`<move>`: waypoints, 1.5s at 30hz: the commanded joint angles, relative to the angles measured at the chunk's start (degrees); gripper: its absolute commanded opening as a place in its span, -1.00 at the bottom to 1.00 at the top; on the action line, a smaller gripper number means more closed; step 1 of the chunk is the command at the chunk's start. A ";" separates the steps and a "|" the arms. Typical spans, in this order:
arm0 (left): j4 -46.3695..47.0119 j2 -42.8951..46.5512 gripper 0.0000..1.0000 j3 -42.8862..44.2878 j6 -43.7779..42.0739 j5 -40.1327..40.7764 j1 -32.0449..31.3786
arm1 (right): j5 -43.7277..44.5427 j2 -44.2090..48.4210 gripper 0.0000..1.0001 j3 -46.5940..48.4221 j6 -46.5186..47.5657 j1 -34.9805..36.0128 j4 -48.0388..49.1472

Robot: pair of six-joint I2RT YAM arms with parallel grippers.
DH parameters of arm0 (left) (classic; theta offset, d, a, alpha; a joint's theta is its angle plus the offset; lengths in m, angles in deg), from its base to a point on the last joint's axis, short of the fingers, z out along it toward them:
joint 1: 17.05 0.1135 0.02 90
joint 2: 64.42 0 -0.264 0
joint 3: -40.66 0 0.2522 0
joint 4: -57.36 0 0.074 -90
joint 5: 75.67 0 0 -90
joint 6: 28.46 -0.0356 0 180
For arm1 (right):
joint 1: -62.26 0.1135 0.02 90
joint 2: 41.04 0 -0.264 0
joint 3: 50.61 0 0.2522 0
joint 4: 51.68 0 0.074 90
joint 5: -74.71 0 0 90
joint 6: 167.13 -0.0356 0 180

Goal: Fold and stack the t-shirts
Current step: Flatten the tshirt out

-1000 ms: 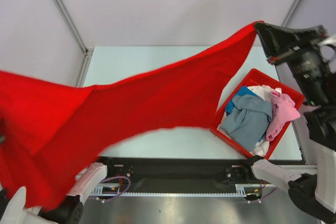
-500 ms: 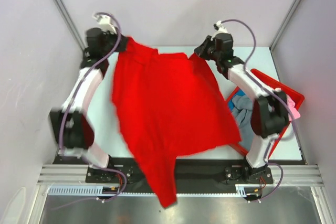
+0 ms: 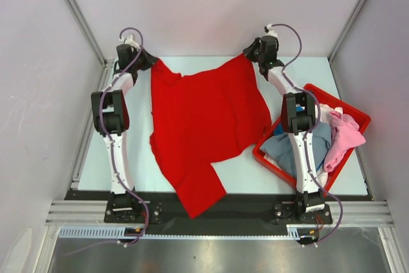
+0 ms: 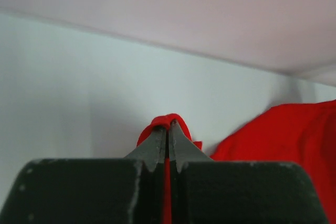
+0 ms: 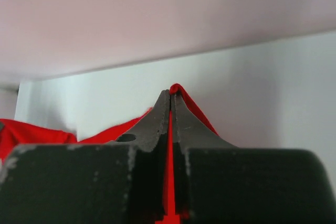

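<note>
Red t-shirt [image 3: 204, 116] spread across table [image 3: 137, 151], far corners pinched tight in left gripper [image 4: 168, 124] and right gripper [image 5: 170, 94], other t-shirts [image 3: 343, 137] heaped in red bin [image 3: 342, 104].

Left arm [image 3: 119, 155], right arm [image 3: 305, 158]: white links [image 3: 121, 84], black joints [image 3: 110, 113], purple-grey cables [image 3: 130, 29]. Left gripper [image 4: 168, 125], right gripper [image 5: 171, 93]: grey tapered fingers [image 4: 155, 145], scuffed black housings [image 5: 236, 182].

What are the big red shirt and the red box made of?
The red shirt looks like soft, matte cloth: it wrinkles and lies limp with floppy edges. The red box looks like hard plastic, probably smooth: its walls and rim stay straight and stiff.
</note>
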 commanded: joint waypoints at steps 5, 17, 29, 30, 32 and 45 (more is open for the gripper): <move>9.21 -8.01 -0.99 16.78 11.08 -5.51 -0.95 | 5.58 -4.52 -1.00 8.38 -0.22 -5.20 6.37; -3.95 -1.44 0.95 14.51 1.72 4.84 -2.53 | 4.70 -5.93 -1.00 8.21 2.86 -9.42 5.32; -17.94 14.04 -0.45 -6.31 3.27 8.72 -5.95 | 1.01 -5.06 -1.00 7.95 0.83 -9.25 3.56; -20.20 13.96 -0.49 -6.77 3.97 9.78 -6.05 | 0.92 -4.45 -1.00 7.17 0.75 -9.07 3.65; -23.03 13.69 -0.67 -8.34 7.39 11.45 -5.70 | 1.09 -3.83 -1.00 6.28 0.31 -8.81 3.91; -24.36 14.05 -0.99 -17.58 16.10 15.77 -2.80 | 1.27 -2.86 -1.00 4.44 0.22 -8.72 3.91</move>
